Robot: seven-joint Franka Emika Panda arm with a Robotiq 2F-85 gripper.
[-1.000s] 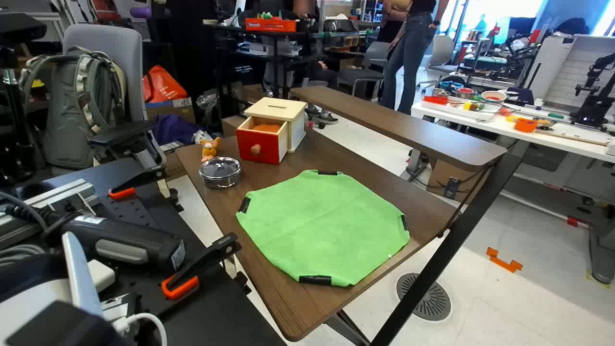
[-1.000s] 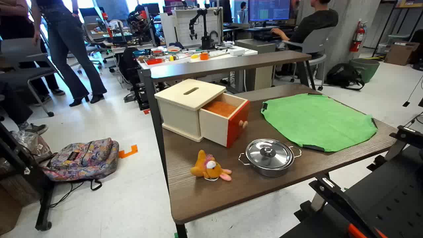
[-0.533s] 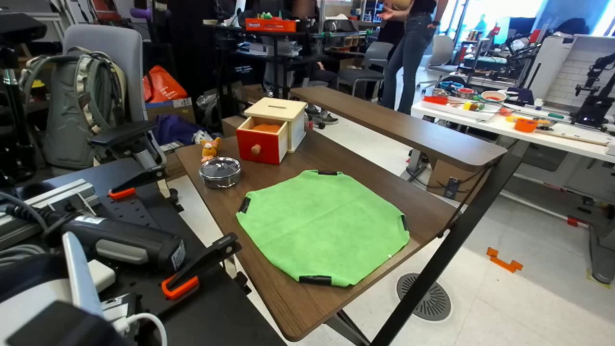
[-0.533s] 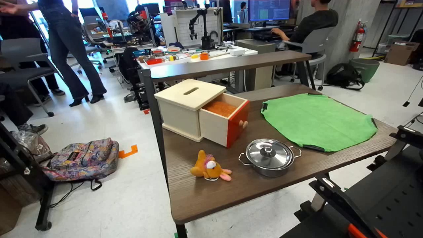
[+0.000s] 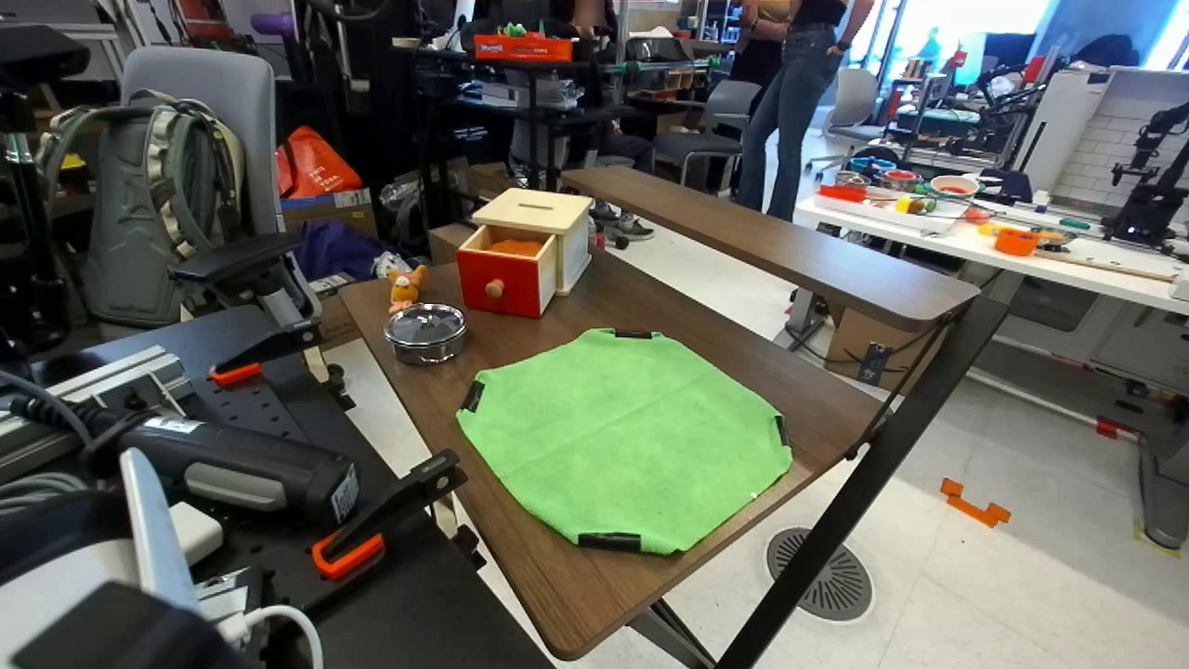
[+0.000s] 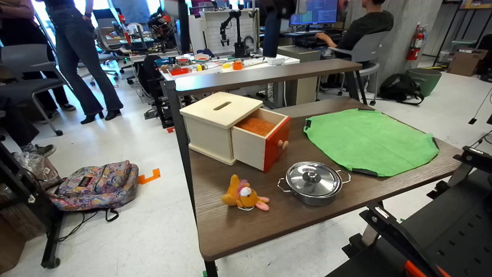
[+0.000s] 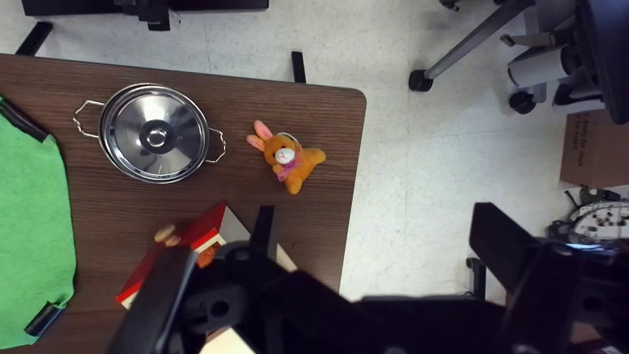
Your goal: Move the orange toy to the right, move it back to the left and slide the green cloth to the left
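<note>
The orange toy is a small plush rabbit with pink ears, a white muzzle and a purple ribbon. It lies on the table near its end in both exterior views (image 5: 406, 290) (image 6: 246, 196) and in the wrist view (image 7: 303, 162). The green cloth, with black patches at its edges, lies flat on the table in both exterior views (image 5: 632, 437) (image 6: 373, 142); part shows in the wrist view (image 7: 29, 221). My gripper (image 7: 376, 211) is open and empty, high above the table. Its dark fingers also show at the top of an exterior view (image 6: 227, 53).
A wooden box (image 6: 207, 132) with its red-fronted drawer (image 5: 506, 279) pulled out stands beside the toy. A lidded steel pot (image 6: 313, 182) (image 7: 157, 132) sits between toy and cloth. A raised shelf (image 5: 771, 237) runs along one table side. A black cart (image 5: 418, 595) stands alongside.
My gripper has come into view at the top of an exterior view, fingers apart; it did not show there before. The toy, cloth, box and pot have not moved.
</note>
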